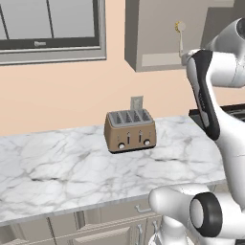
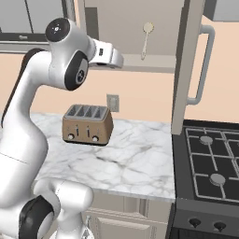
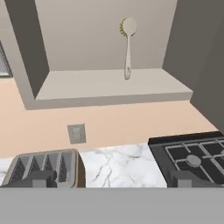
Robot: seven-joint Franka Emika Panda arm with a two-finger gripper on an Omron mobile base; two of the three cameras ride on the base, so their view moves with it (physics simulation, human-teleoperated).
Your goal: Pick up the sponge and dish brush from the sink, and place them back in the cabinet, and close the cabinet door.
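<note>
Standing dish brush (image 3: 127, 48) shows yellow bristles behind its head.

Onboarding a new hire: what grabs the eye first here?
The dish brush standing upright on the open cabinet shelf, head up against the back wall. Below it, a bronze toaster sits on the marble counter, with a black stove to its right.

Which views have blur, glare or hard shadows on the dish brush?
None: hand view renders the dish brush sharp, upright in the cabinet, flat light, no glare; right base view sharp, soft shade under the toaster; left base view crops the brush against the arm.
</note>
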